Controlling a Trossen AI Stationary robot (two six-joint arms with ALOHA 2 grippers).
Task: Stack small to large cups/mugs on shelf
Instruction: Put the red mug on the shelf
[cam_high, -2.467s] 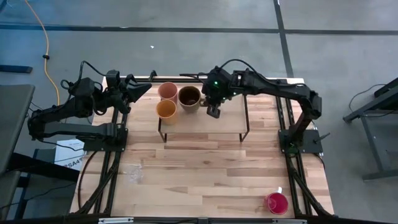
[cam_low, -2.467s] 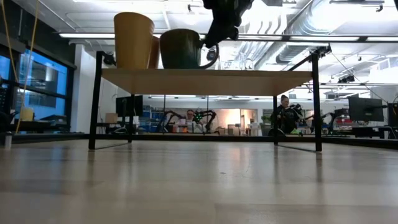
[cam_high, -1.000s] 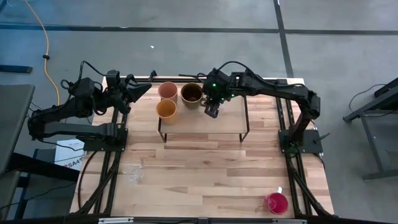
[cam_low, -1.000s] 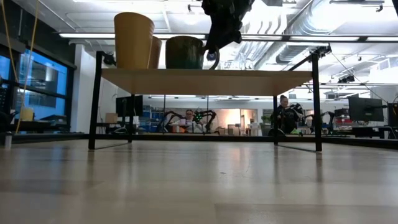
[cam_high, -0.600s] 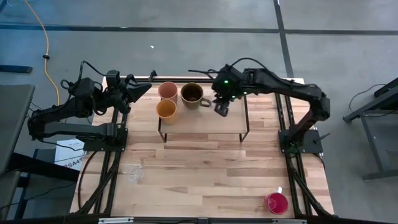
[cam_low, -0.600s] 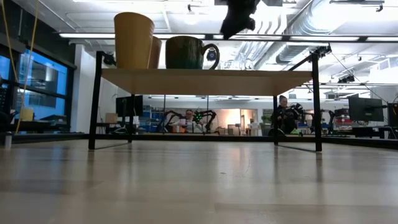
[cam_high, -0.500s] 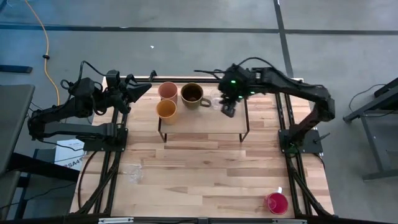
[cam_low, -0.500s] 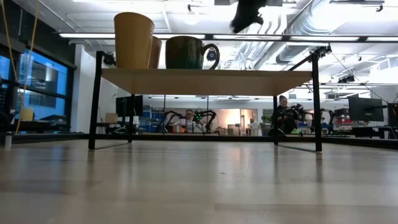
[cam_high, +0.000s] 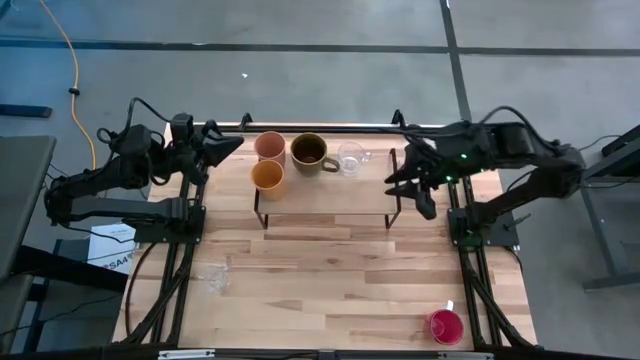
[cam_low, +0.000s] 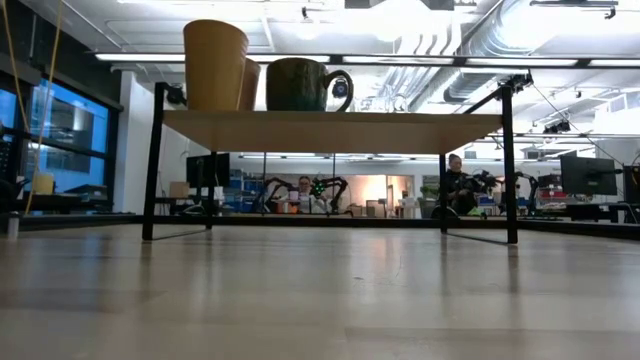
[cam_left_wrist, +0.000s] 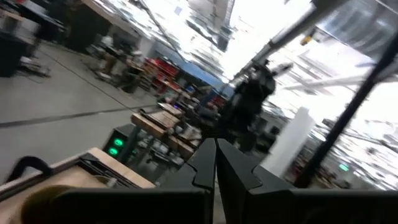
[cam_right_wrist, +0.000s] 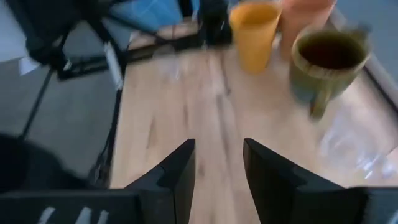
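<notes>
Grey workshop flooring is surrounding a light wooden table (cam_high: 330, 275), on which the shelf (cam_high: 370, 195) is standing at the far edge. Four vessels are sitting on the shelf top: the peach tumbler (cam_high: 269, 146) and yellow-orange cup (cam_high: 266, 176) at its left end, the brown handled mug (cam_high: 308, 152) beside them, and a clear glass mug (cam_high: 350, 157) just beside that. Two are waiting on the table: the red-pink cup (cam_high: 445, 326) near the front right corner and a second clear glass mug (cam_high: 217, 279) at front left, hard to make out.

The right gripper (cam_high: 418, 190) is hanging off the shelf's right end, its fingers (cam_right_wrist: 176, 171) standing apart and grasping nothing. The left gripper (cam_high: 232, 142) is waiting at the far left, fingers (cam_left_wrist: 205, 165) pressed together and empty.

Judging by material, the glass mugs are behaving as rigid, smooth and breakable bodies, likely slippery at the wall; pinching across the rim or wall seems safest. The red-pink cup is probably light and could tip; a rim grasp looks suitable.
</notes>
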